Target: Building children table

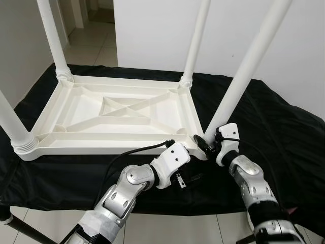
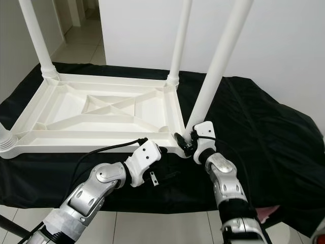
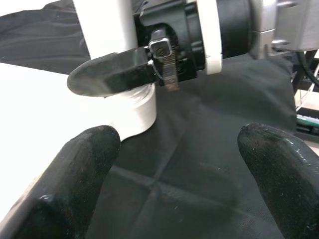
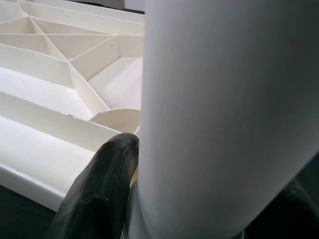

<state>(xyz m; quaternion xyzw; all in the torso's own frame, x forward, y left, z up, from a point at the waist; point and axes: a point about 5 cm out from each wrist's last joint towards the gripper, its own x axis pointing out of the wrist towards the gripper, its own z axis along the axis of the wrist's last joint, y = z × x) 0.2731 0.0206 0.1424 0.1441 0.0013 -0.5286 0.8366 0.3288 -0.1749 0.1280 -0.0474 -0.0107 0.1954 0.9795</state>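
The right pincer (image 1: 209,145) is closed around the bottom of the near right leg (image 1: 251,68), right where the leg goes into the corner socket (image 3: 137,112) of the little white table (image 1: 111,114). One black finger (image 4: 102,191) presses on the leg, with the table's ribbed underside just behind it. The left pincer (image 3: 174,179) is open and holds nothing. It waits just beside the right one, over the black cloth (image 1: 284,127), with the corner socket right in front of it.

What could go wrong? This leg leans outward, away from the table, more than the other legs do. To me it looks not fully pushed in. If the right pincer lets go or slips on the smooth plastic, the tall leg could tip over and pop out of its hole. If it pushes down while the leg is crooked, the leg could jam, or the whole light table could slide on the cloth, since the left pincer is not holding it. A black cable (image 1: 137,151) hangs beside the left pincer and could catch on the edge.

The table lies upside down on the cloth-covered counter (image 1: 45,178), in front of both pincers. It is white plastic with crossed ribs underneath. Three other round legs stick up from the corners farther from the pincers.
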